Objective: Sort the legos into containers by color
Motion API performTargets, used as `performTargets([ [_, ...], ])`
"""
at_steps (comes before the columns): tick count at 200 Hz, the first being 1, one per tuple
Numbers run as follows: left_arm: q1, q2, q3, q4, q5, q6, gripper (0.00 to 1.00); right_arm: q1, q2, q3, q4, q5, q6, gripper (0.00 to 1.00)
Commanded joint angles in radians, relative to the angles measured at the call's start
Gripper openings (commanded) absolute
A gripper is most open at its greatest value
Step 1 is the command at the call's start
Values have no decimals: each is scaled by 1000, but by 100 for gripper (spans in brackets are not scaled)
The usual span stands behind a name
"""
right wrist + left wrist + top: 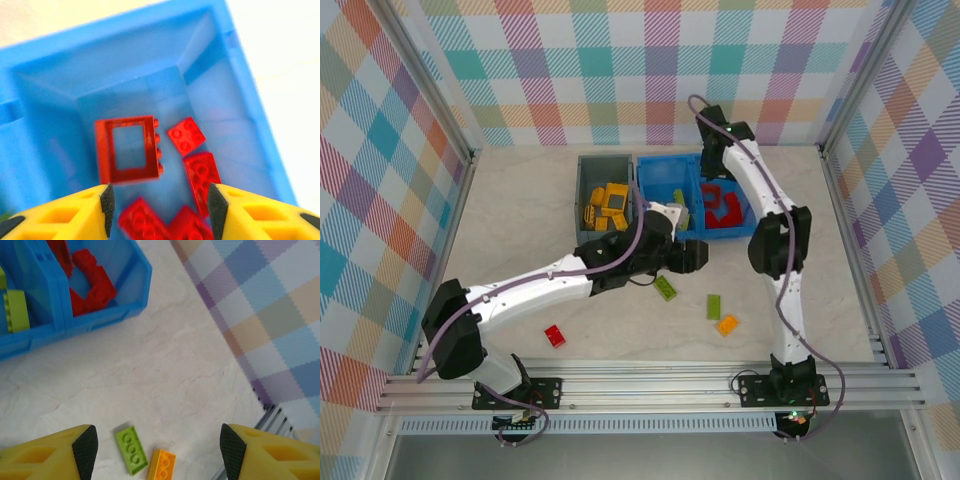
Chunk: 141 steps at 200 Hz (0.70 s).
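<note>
Right gripper (160, 212) hangs over the bright blue two-compartment plastic bin (235, 85), jaws apart with nothing between them. Red plastic bricks (200, 175) lie in the right compartment below it. Left gripper (159, 452) gapes wide and empty. Near it are a lime green flat brick (132, 450) and an orange brick (162, 465), touching, I think. Yellow bricks (608, 205) fill the dark grey plastic bin (582, 190) at the table's (520, 220) far edge. I see one small red brick (555, 335) loose towards the near edge.

The dark grey plastic bin (582, 195) sits just left of the divided blue plastic bin (655, 180); small plastic bricks (714, 305) lie before both.
</note>
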Motion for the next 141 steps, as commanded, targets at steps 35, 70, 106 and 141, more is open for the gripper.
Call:
performTargets([
  [35, -80, 68, -18, -174, -161, -109, 68, 15, -568, -449, 62, -218, 15, 57],
  [70, -83, 147, 43, -443, -348, -404, 73, 24, -907, -824, 135, -520, -23, 68],
  [106, -54, 246, 107, -523, -327, -584, 78, 37, -1223, -1112, 207, -758, -55, 78],
  [141, -6, 332, 162, -546, -294, -702, 83, 38, -1431, -1209, 201, -853, -45, 81],
])
